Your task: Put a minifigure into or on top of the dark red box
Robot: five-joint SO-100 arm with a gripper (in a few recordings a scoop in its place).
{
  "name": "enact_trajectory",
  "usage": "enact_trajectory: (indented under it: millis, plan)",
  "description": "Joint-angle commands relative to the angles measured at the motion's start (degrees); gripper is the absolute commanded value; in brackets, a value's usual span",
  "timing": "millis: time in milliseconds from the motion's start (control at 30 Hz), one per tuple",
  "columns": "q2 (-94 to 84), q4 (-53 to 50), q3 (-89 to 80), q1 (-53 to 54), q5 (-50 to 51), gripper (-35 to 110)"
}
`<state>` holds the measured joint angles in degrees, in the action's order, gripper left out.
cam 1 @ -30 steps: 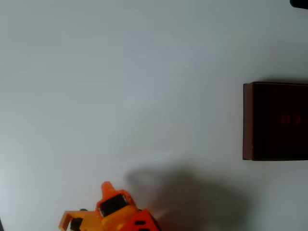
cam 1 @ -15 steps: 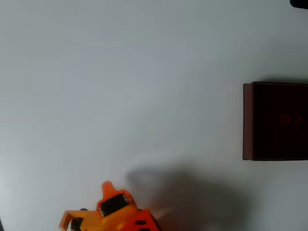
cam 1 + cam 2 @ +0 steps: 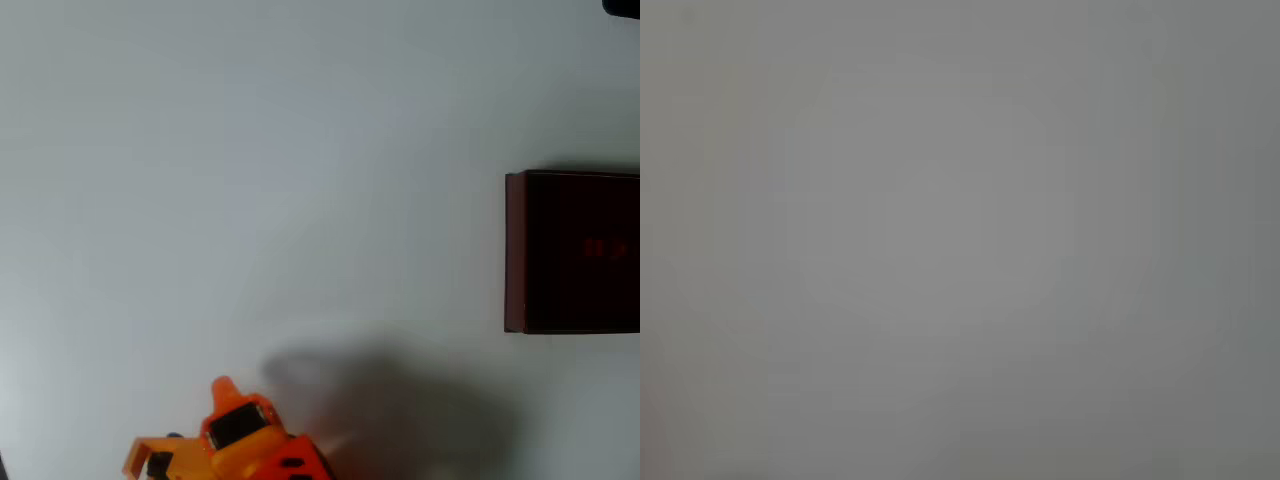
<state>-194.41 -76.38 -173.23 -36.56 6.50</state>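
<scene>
Our orange gripper point(image 3: 222, 388) sits low on the white table point(image 3: 250, 150), its opening unreadable; the dark red box point(image 3: 515, 250) lies well apart, so a blind reach risks missing.

Plain white matte tabletop point(image 3: 250, 150) spans nearly the whole overhead view, smooth, w/o marks or seams. Light is soft & even, a bit cooler/greyer toward the top edge. Broad blurry grey shadow point(image 3: 400, 410) lies on the tabletop at bottom centre, edges diffuse. Small black shape point(image 3: 625, 6) cuts the top-right corner; can't tell what it is. Wrist view: flat, featureless grey surface point(image 3: 960, 240), out of focus, slightly darker toward the edges.
</scene>
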Motion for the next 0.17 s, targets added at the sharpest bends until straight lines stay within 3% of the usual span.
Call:
enact_trajectory:
  millis: [0, 133]
  plan:
    - [-0.97, -1.32, 0.18, -0.79, 0.44, 0]
    - [-0.97, -1.32, 0.18, -0.79, 0.44, 0]
